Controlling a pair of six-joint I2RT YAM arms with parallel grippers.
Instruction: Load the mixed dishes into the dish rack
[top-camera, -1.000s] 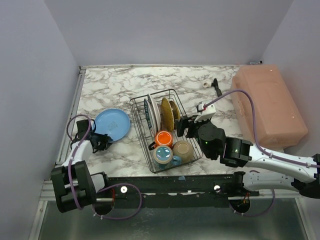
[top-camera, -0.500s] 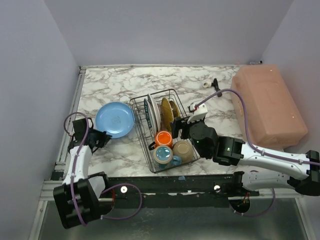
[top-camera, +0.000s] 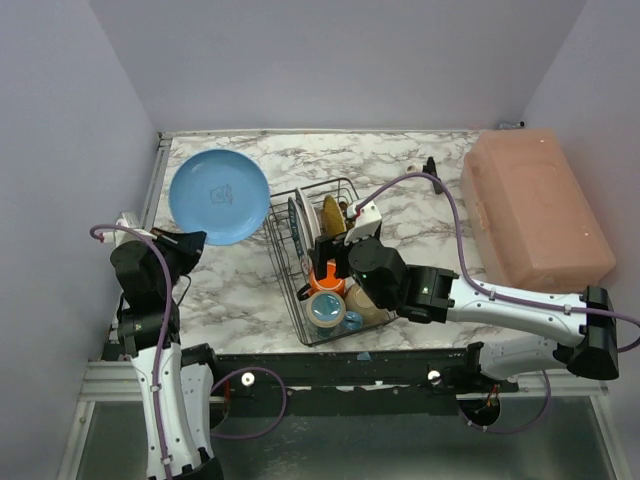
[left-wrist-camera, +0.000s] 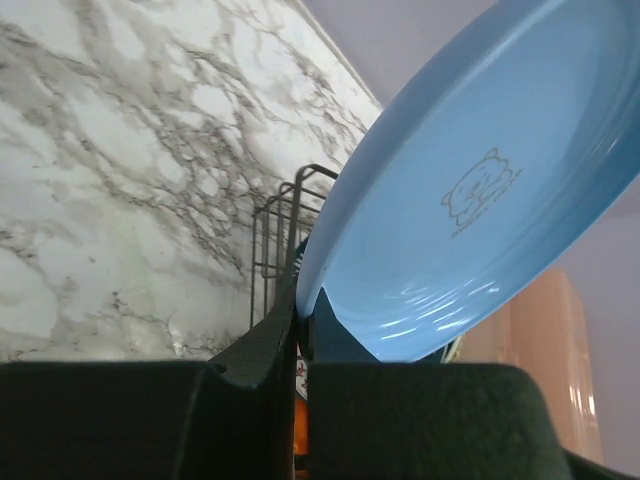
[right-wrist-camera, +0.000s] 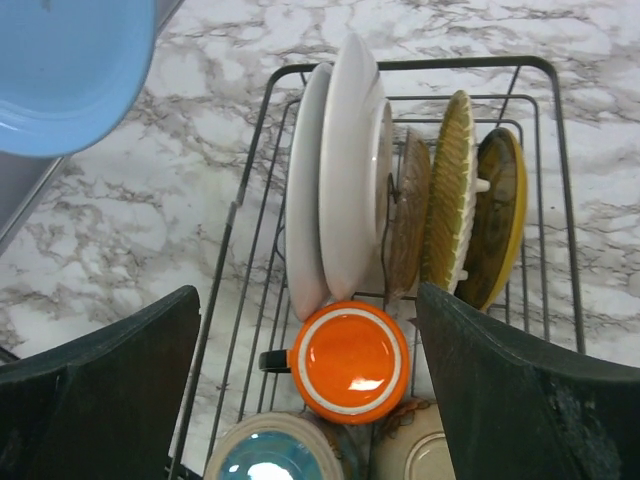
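Note:
My left gripper (top-camera: 190, 240) is shut on the rim of the blue plate (top-camera: 219, 196) and holds it lifted and tilted, left of the dish rack (top-camera: 283, 262). The plate fills the upper right of the left wrist view (left-wrist-camera: 470, 190), pinched between the fingers (left-wrist-camera: 255, 350). My right gripper (top-camera: 333, 262) is open and empty, hovering over the rack above the upturned orange mug (right-wrist-camera: 350, 360). The rack holds upright white plates (right-wrist-camera: 345, 170), yellow plates (right-wrist-camera: 450, 200), a blue mug (right-wrist-camera: 262, 455) and a bowl (right-wrist-camera: 430, 460).
A large pink box (top-camera: 535, 210) stands at the right. A small black tool (top-camera: 432, 172) and a small white piece (top-camera: 412, 168) lie at the back, behind the rack. Walls close the left, back and right sides.
My left arm has lifted the blue plate off the table and raised it up and back. My right gripper has moved left over the rack, above the orange mug.

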